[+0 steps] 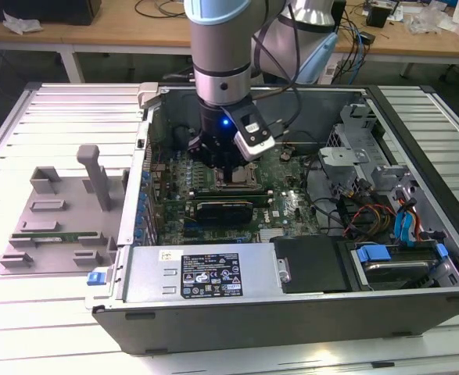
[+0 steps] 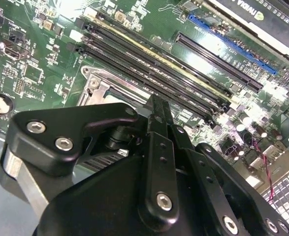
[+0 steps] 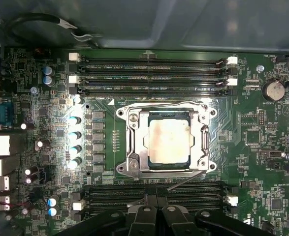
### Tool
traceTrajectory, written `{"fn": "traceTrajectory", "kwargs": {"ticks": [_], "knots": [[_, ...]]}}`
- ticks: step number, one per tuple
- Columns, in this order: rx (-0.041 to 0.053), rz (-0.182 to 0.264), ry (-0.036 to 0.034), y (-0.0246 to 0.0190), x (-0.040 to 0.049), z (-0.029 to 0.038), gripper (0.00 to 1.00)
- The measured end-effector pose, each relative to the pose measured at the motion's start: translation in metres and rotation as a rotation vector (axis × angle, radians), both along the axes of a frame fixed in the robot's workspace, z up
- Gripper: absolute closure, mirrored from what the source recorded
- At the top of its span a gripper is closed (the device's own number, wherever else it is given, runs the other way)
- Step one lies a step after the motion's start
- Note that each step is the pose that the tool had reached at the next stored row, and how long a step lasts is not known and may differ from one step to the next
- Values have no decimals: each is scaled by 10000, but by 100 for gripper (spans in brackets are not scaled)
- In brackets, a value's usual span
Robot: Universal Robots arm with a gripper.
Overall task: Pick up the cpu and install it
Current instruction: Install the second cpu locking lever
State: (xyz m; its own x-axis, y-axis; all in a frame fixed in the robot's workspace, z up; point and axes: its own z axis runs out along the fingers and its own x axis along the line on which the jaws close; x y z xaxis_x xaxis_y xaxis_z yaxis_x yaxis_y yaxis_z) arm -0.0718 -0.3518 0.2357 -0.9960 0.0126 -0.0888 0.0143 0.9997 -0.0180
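The cpu, a silver-grey square chip, lies flat inside the metal-framed socket on the green motherboard in the first wrist view. My gripper hangs just above the board beside the socket, over the memory slots, apart from the chip. Its black fingers are pressed together, shut with nothing between them. In the exterior view the gripper reaches down into the open computer case over the socket area. The second wrist view has the closed fingertips in front of a corner of the socket frame.
Rows of memory slots flank the socket. A graphics card, power supply, drive cage and loose cables crowd the case. A grey fixture holding a green memory stick sits at the exterior view's left.
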Motion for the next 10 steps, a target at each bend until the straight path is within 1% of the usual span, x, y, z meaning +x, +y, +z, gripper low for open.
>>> {"fn": "traceTrajectory", "kwargs": {"ticks": [2, 5, 6, 7, 10], "knots": [[-2, 6, 2, 0, -11, -13, 89], [-2, 8, 1, 0, -14, -16, 89], [17, 8, 15, -12, -14, -18, 89], [35, 8, 35, -44, -14, -18, 89], [94, 11, 97, -75, -14, -19, 89]]}}
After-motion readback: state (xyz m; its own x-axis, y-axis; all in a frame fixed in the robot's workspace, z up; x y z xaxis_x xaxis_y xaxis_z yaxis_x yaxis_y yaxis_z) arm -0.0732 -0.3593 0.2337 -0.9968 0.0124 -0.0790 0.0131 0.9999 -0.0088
